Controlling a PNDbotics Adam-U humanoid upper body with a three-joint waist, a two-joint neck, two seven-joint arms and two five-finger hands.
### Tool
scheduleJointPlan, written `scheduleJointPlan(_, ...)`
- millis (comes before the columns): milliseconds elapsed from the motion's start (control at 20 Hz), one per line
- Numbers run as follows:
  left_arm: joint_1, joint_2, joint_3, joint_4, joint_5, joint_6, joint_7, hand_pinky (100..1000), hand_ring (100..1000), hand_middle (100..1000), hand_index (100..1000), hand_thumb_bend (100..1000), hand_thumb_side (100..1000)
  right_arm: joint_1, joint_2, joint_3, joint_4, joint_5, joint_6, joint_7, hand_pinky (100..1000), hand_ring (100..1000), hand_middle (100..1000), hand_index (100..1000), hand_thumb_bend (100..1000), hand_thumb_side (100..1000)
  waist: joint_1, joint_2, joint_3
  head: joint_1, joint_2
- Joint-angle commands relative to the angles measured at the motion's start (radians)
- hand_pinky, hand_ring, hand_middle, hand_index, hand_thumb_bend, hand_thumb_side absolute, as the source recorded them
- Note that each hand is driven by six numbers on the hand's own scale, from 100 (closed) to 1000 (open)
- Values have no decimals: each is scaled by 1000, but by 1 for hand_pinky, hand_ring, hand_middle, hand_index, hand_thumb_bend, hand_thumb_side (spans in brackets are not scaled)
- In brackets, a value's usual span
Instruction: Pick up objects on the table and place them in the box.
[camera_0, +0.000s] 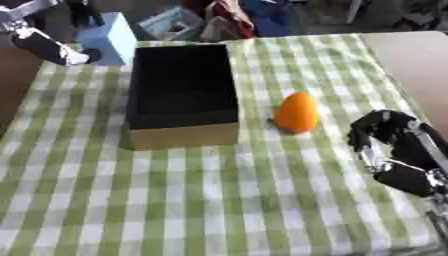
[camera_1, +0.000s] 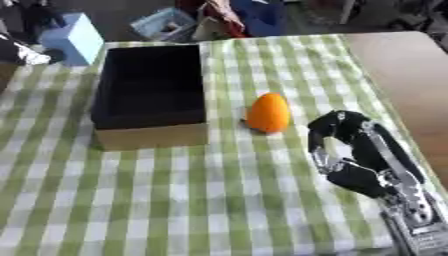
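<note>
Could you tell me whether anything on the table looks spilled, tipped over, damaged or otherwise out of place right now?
Nothing stands out. The black box sits upright and open on the green checked tablecloth, the orange object rests beside it, apart, and the light blue box is held by the left hand above the far left corner. The right robot hand is curled, holding nothing.

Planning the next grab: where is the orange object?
On the checked tablecloth, the orange object sits right of the box, ahead of the right hand.

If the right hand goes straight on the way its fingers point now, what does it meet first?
Most likely the orange. The right hand is held above the checked cloth with fingers curled, aimed up and left toward the fruit. Nothing lies between them, though depth is hard to judge.
</note>
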Motion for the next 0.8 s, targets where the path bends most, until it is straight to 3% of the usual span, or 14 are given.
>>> scheduleJointPlan(50, -34, -12, -22, -32, 3, -12, -23, 615, 452, 437, 591, 445, 101, -10, -20, 1, -10, -8, -3, 6, 672, 523, 525, 634, 100, 192, 2, -18, -5, 7, -9)
scheduleJointPlan(400, -25, -81, -80, -15, -44, -52, -71, 616, 465, 456, 612, 462, 108, -14, -17, 3, -10, -10, -4, 9, 672, 523, 525, 634, 100, 194, -1, -11, -23, 6, -15)
scheduleJointPlan(800, 6, -109, -99, 17, -79, -74, -90, 640, 509, 514, 678, 550, 104, -15, -15, 1, -11, -11, -4, 8, 672, 523, 525, 634, 100, 198, -2, -5, -21, 2, -18)
